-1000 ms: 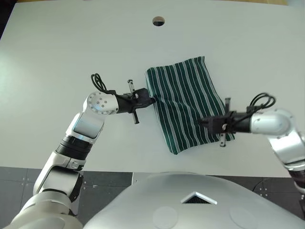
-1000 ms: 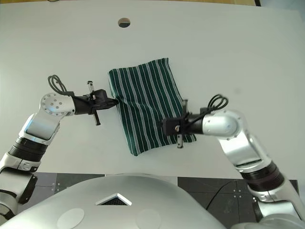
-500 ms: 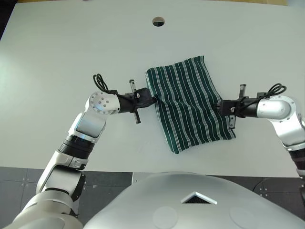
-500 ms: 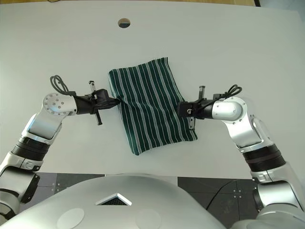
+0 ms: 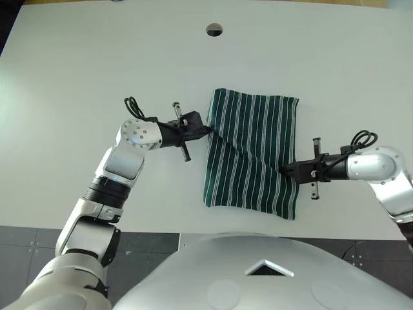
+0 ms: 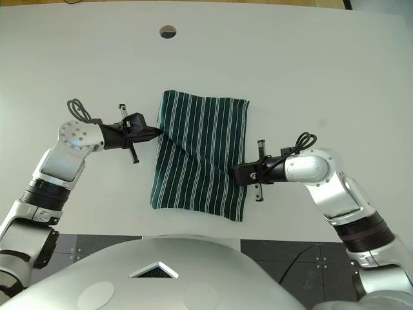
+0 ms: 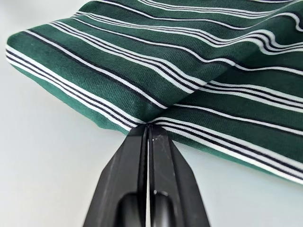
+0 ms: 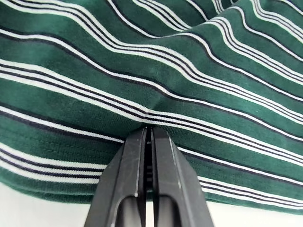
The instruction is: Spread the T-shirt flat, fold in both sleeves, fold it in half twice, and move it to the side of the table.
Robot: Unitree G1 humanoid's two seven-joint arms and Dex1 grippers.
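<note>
1. I see the T-shirt (image 5: 251,155) lying as a compact striped rectangle with no sleeves showing, about midway across the table (image 5: 97,64), toward its near edge.
2. My left gripper (image 5: 205,130) has its fingers pinched together on the shirt's left edge. My right gripper (image 5: 287,170) is clamped likewise on the right edge.
3. I judge the folding done or nearly so; letting go of the shirt is next.
</note>
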